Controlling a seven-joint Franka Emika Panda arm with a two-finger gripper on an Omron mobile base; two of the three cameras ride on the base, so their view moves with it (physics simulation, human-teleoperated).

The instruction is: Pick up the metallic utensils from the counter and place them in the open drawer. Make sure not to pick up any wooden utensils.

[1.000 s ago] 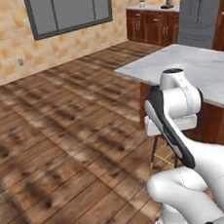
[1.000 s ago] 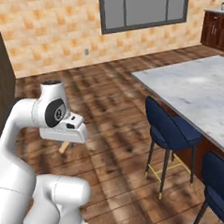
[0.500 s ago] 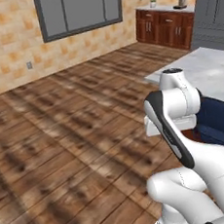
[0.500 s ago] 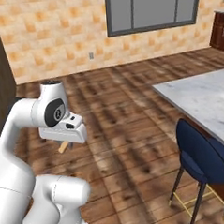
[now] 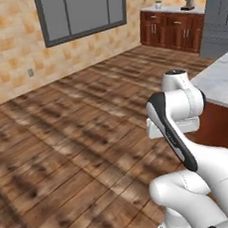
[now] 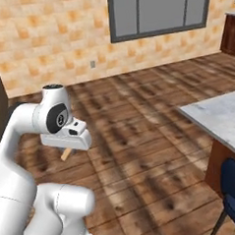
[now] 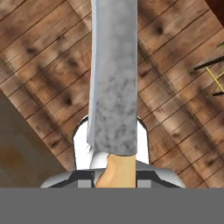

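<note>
White arm folded up tight over own base, elbow high, wrist turned down. Gripper (image 6: 67, 151) hangs low under wrist, pointing at plank floor (image 6: 140, 138), well short of marble counter (image 6: 218, 118). Clamped on knife (image 7: 113, 83): tan handle in grip, grey blade projecting straight out beyond fingertips.

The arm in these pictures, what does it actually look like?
The arm is made of glossy white rounded shells with dark bands and a dark round cap at the joints. It ends in a boxy white end effector. No cables show.
</note>
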